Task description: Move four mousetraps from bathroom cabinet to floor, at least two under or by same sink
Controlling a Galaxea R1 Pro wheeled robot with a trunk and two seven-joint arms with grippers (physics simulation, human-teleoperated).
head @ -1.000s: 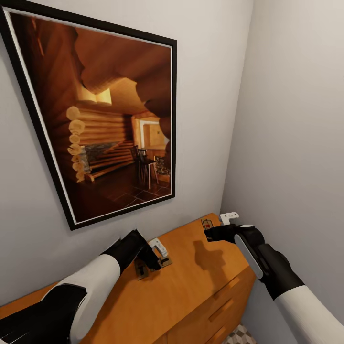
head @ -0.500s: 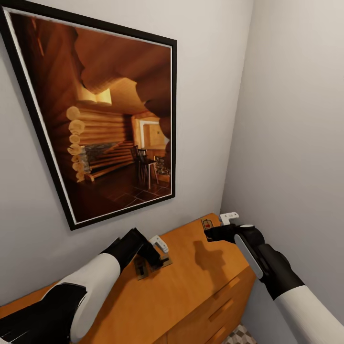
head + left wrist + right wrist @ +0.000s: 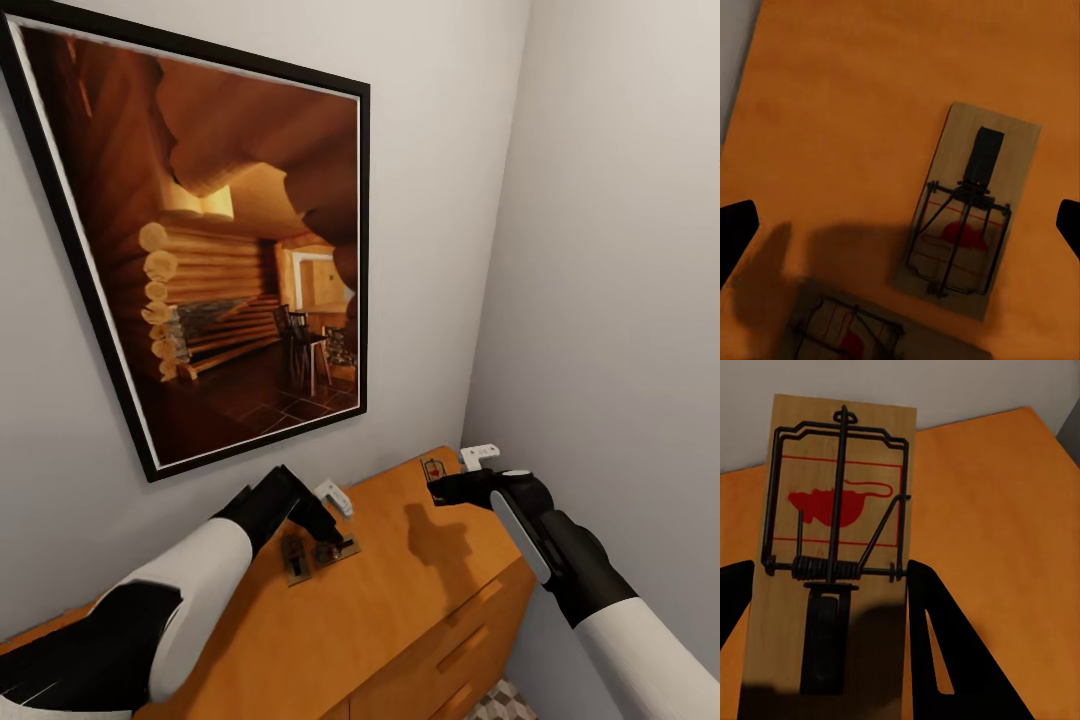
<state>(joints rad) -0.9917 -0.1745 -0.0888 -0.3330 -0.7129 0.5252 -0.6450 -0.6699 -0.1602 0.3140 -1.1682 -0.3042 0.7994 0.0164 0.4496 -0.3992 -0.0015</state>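
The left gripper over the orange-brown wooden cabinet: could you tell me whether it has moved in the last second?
Yes. The left gripper has risen slightly toward the framed log-cabin picture, uncovering the two tan mousetraps on the cabinet top.

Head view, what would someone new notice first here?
Probably the big black-framed log cabin picture tilted across the wall above the orange-brown cabinet. Next, the right gripper holding a mousetrap over the cabinet's far end. The left gripper hangs open above two more mousetraps lying on the top.
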